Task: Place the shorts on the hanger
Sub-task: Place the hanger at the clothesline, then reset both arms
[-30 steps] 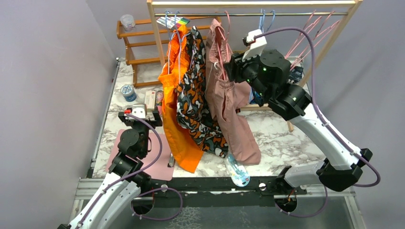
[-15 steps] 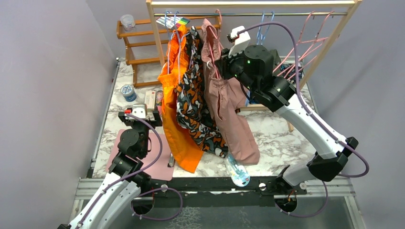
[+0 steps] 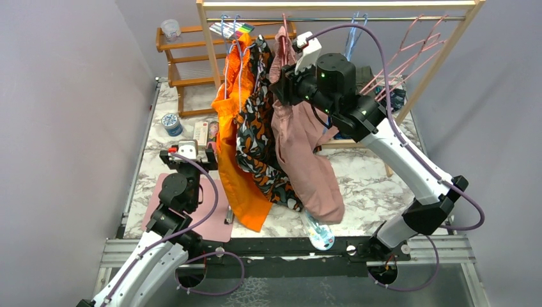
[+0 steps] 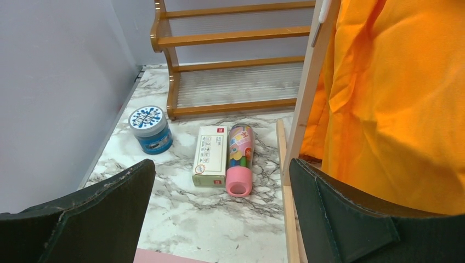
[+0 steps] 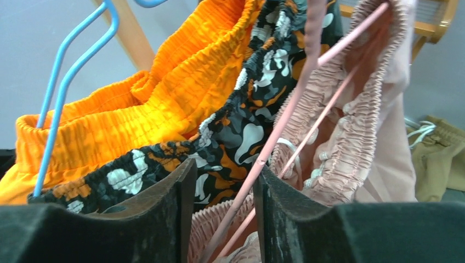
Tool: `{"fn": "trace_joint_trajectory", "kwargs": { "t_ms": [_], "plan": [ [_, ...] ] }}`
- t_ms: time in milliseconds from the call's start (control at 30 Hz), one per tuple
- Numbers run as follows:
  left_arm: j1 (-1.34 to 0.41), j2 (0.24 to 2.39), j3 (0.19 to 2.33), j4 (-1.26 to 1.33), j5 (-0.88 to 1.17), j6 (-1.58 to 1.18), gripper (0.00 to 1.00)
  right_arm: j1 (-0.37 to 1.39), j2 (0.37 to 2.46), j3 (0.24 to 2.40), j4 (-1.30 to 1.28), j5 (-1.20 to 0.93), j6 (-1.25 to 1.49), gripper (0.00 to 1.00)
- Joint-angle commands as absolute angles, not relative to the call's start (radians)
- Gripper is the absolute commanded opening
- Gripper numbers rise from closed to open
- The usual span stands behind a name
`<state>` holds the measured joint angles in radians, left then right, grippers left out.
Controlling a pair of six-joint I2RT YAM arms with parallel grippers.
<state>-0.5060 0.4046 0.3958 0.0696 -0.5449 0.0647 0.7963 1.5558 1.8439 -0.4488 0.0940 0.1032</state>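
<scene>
Shorts (image 3: 305, 160) are hung on hanger (image 5: 262, 159) beneath rail (image 3: 383, 18). Hanger wire is straddled by right pincer (image 5: 225, 183); clamping cannot be told. Left pincer (image 4: 222, 170) is spread. Risk: hook missed at rail, garment dropped.

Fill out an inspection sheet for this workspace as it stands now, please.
Surface: marble-patterned table, pink mat by the left arm.
Job's things: shorts draped on the hanger, up at the rail; whether the hook is on the rail cannot be told.
Clutter: orange garment, camouflage garment, blue-lidded tub, white box, pink bottle, clear bottle at the near edge.
Grippers: left gripper open, empty; right gripper jaws apart, hanger wire between them.
Cables: purple cable along each arm; no snag seen.
Surroundings: wooden clothes rack, wooden shelf, grey walls.
</scene>
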Motion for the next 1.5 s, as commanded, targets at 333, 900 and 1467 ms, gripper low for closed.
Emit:
{"fn": "trace_joint_trajectory", "kwargs": {
  "t_ms": [333,900,1467],
  "plan": [
    [-0.511,0.411,0.422,0.041,-0.617,0.046,0.97,0.793,1.338,1.748,-0.427,-0.069,0.161,0.69],
    [-0.511,0.433,0.642,-0.475,-0.755,-0.413,0.99,0.794,0.792,1.281,-0.423,0.091,0.168,1.0],
    [-0.512,0.551,0.632,-0.544,-0.822,-0.625,0.99,0.795,0.451,0.832,-0.417,-0.166,0.239,1.0]
  ]
}}
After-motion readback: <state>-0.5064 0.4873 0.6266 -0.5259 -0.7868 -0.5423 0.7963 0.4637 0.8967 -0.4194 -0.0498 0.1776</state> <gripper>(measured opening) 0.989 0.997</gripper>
